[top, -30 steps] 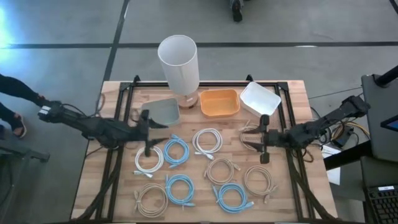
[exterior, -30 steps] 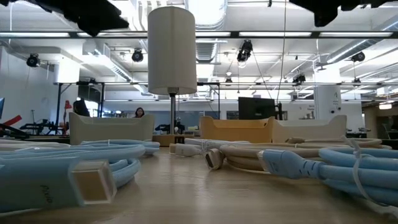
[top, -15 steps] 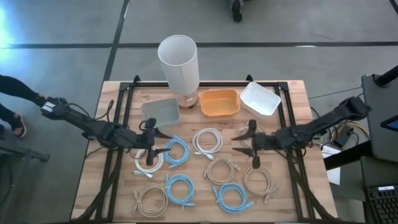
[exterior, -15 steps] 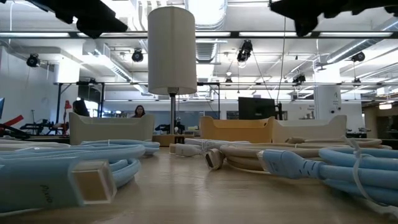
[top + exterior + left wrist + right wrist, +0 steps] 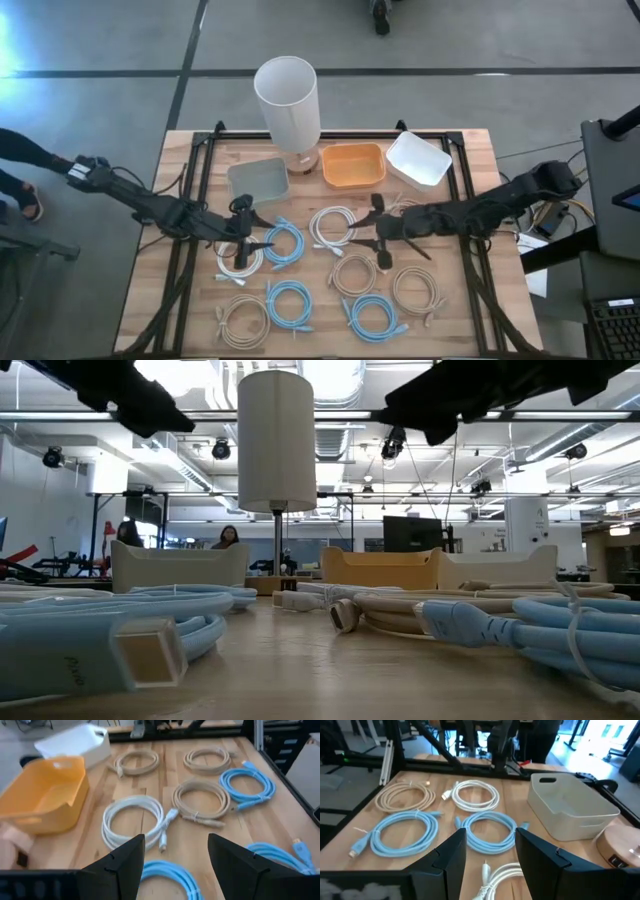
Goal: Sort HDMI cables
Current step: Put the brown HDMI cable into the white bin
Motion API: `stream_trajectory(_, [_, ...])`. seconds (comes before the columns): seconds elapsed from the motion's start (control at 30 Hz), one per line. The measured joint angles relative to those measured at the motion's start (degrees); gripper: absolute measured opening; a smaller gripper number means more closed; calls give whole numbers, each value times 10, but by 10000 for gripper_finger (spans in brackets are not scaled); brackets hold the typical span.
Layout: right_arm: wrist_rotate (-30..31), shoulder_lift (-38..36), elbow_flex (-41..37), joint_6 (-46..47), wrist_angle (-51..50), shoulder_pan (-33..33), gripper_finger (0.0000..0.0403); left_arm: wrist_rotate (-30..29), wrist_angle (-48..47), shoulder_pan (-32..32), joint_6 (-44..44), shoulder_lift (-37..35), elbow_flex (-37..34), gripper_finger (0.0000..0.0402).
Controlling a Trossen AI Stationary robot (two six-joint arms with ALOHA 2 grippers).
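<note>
No HDMI cables [image 5: 338, 226] are binned; all are left below the open, empty left gripper [image 5: 250, 238] and right gripper [image 5: 379, 238].

Pretty clearly a big open robotics lab or workshop space. The low view looks past the wooden tabletop [image 5: 330, 670] into a long hall with exposed ceiling ducts [image 5: 180, 455], strip lights, hanging cables, monitors [image 5: 412, 532] and a couple of people [image 5: 228, 537] sitting at benches way in the back. From above it's a bare grey concrete floor [image 5: 100, 40] with dark lines, and the tabletop sits inside a black metal frame [image 5: 205, 150].
</note>
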Motion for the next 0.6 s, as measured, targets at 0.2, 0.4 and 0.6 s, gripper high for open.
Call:
stream_trajectory(0.2, [-2, 37, 10, -2, 0, -1, 167, 1, -32, -1, -50, 24, -1, 219])
stream_trajectory(0.4, [-2, 71, 15, 1, 0, -3, 167, 1, -32, -1, -71, 66, -14, 215])
stream_trajectory(0.6, [-2, 71, 15, 23, -42, -17, 167, 1, -30, -1, -79, 107, -17, 215])
